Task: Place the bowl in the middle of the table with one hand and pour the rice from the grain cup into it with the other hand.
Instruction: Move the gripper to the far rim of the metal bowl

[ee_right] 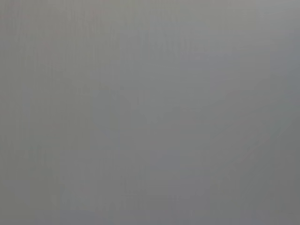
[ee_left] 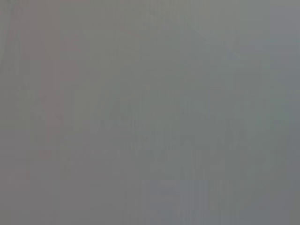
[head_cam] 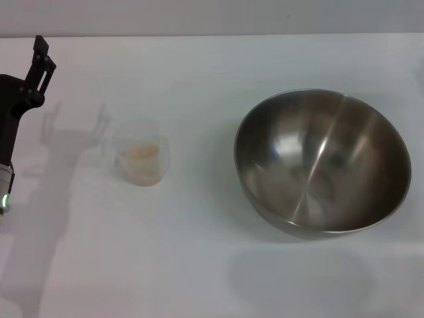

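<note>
Off beside the left gripper (head_cam: 41,56), grip unclear, stands the grain cup (head_cam: 140,161); the bowl (head_cam: 322,161) lies beyond.

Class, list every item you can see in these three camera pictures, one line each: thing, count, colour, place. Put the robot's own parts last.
bowl: one, shiny steel, empty, on the robot's right side of the table.
grain cup: one, clear plastic, upright, left of the bowl and apart from it.
rice: one small heap, pale beige, inside the grain cup.
table: one, white, fills the head view.
left gripper: one, black, at the table's left edge, apart from the cup.
right gripper: not in view.
Both wrist views show only plain grey.
</note>
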### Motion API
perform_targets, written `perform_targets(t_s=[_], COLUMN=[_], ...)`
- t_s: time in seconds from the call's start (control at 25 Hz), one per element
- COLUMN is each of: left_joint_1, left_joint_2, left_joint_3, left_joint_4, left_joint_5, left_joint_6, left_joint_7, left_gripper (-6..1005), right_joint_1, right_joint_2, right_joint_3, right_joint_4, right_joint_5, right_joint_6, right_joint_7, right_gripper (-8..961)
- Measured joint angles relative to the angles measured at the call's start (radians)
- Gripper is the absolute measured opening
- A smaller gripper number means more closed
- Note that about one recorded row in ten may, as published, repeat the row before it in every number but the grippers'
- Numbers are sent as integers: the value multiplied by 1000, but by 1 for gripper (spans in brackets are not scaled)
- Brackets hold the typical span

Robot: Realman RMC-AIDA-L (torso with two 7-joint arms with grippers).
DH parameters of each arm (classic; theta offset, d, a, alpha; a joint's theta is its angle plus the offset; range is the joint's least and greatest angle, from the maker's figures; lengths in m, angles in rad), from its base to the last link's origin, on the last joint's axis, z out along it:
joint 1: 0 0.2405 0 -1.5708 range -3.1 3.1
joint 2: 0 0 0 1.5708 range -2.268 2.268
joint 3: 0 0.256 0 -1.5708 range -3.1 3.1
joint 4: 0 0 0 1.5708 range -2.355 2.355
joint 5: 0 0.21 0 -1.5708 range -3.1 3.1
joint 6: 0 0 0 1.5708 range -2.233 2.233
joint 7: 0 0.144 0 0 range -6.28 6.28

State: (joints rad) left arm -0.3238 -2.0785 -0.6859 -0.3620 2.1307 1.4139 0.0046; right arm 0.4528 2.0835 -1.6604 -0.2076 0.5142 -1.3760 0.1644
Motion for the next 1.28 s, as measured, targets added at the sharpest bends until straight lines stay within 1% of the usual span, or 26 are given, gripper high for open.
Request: perform_targets(t_s=[0.44,0.56,0.6,0.76,0.8,0.84,0.92,0.96,1.0,1.04,1.12,1.16,1.2,1.24,1.28], left_joint_1=[-4,-7,-7,-7,-7,-7,-8,-8,-8,-8,-8,-8,-7,-7,-6], left_joint_2=[1,1,1,2,2,2,2,2,3,3,3,3,3,3,3], left_joint_3=[0,0,-1,-1,-1,-1,-3,-3,-5,-5,-5,-6,-4,-4,-4], left_joint_4=[0,0,0,0,0,0,2,2,2,2,2,1,3,3,2], left_joint_5=[-3,-4,-2,-1,-1,-1,-2,-2,-1,-1,-1,0,0,0,0], left_joint_6=[1,-1,-1,-1,-1,-1,0,0,1,1,1,3,4,4,5], left_joint_7=[0,0,0,0,0,0,0,0,0,0,0,0,0,0,0], left_gripper=[871,871,871,871,871,871,871,871,871,871,871,871,871,871,871], right_joint_1=[4,6,7,7,-8,-8,-44,-71,-120,-120,-163,-186,-236,-236,-259], right_joint_2=[-1,-2,-2,-6,-15,-15,-26,-32,-38,-38,-34,-28,-12,-12,-6], right_joint_3=[-5,-12,-13,-14,-14,-14,-9,-6,4,4,25,40,66,66,70], right_joint_4=[-4,-7,-12,-39,-94,-94,-193,-266,-395,-395,-519,-585,-735,-735,-816], right_joint_5=[-5,-8,-9,-9,-20,-20,-80,-128,-234,-234,-339,-407,-552,-552,-630], right_joint_6=[0,-9,-17,9,76,76,189,262,407,407,533,606,768,768,858], right_joint_7=[-18,-115,-191,-203,-142,-142,-65,-24,60,60,132,172,262,262,318], right_gripper=[783,783,783,782,782,782,782,782,782,782,782,782,782,782,782])
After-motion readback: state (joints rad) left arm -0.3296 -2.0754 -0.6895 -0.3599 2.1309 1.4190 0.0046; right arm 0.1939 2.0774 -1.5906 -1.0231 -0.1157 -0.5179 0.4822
